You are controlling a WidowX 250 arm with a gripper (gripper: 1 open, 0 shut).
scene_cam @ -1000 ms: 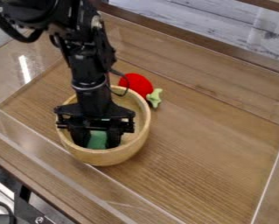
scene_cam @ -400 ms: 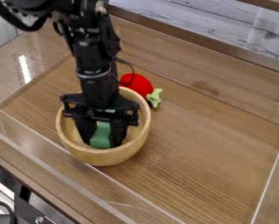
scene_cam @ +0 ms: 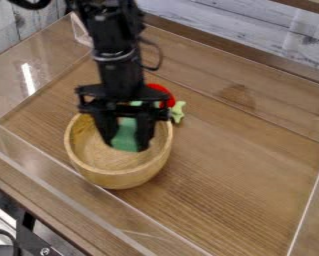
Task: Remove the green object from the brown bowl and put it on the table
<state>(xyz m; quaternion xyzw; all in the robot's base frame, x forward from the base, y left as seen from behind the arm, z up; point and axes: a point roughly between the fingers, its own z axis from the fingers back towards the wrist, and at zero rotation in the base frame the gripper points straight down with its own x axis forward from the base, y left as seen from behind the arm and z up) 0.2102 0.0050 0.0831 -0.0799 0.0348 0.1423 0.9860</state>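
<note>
On table: brown bowl, interior bare. Above bowl: green object, upright, clamped between gripper fingers, clear of bowl floor. Beside rim: red toy.

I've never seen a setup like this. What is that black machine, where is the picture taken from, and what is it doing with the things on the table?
This is a single view looking down at an angle from outside the table, a wood-grain surface fenced by low clear walls. The black machine is a robot arm; at its end is a gripper, two fingers pointing straight down. Between them it holds the green object, a flat block standing upright just above the inside of the brown bowl. Behind the bowl lies a round red toy with a small green tip. The block has not yet been set on the table.
</note>
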